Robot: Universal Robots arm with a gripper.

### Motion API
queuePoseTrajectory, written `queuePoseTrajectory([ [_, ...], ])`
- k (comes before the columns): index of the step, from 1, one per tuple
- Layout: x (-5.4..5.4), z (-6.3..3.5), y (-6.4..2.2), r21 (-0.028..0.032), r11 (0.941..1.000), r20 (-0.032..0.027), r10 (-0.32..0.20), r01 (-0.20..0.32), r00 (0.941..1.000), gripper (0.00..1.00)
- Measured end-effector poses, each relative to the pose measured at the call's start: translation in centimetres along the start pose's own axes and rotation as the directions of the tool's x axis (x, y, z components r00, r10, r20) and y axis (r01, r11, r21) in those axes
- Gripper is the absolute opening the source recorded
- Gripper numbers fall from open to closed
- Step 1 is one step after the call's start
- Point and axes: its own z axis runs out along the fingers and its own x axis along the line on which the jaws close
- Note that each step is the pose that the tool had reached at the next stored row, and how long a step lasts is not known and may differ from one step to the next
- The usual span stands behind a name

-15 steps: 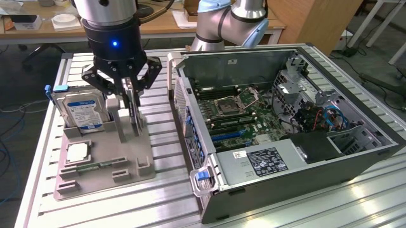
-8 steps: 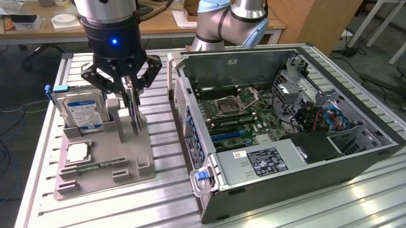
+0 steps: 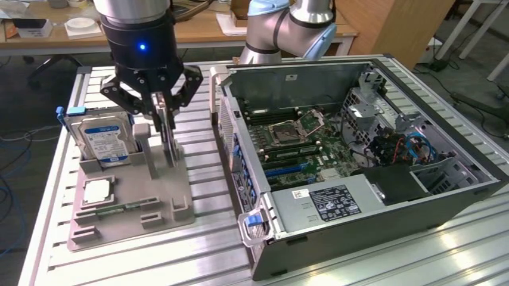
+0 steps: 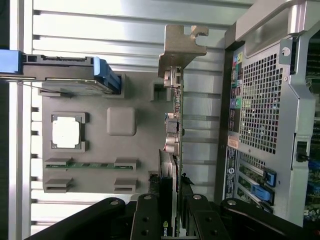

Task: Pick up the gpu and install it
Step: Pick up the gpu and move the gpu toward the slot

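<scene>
- The gripper (image 3: 160, 121) hangs over the grey parts holder (image 3: 163, 205), with its black fingers (image 3: 185, 89) pointing down on either side of a thin card.
- The fingers are closed against the two faces of the gpu (image 3: 169, 146), gripping it near its upper edge.
- The gpu stands upright on its long edge, on the side of the holder that faces the computer case (image 3: 445, 196). Its lower edge is down at the holder; I cannot tell whether it sits in its slot or is just clear of it.
- In the wrist view the gpu (image 4: 178, 125) is seen edge-on. Its silvery end bracket (image 4: 180, 47) reaches past the holder's (image 4: 135, 150) rim, over the slatted aluminium table (image 4: 125, 25). The gripper (image 4: 171, 202) straddles the other end of the card.
- A hard drive (image 3: 104, 138) with a blue label stands upright in the holder, to the exterior view's left of the gpu and apart from it. From the wrist it (image 4: 65, 70) shows blue side rails.
- A processor chip (image 3: 97, 192) lies flat in a square pocket of the holder, near the hard drive.
- A narrow green memory stick (image 3: 119, 208) stands on its long edge just beside the chip, between grey tabs.
- The computer case lies on its side on the table (image 3: 159, 256), just beside the holder, with its side open and the motherboard (image 3: 298, 146) facing up.
- The case's perforated rear panel (image 4: 260, 100) faces the gpu.
</scene>
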Motion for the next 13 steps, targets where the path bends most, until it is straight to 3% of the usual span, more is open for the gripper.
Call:
queuePoseTrajectory([
  [13,-0.04,-0.83,0.01,-0.0004,1.0,0.0,0.0,0.0,1.0,0.26],
])
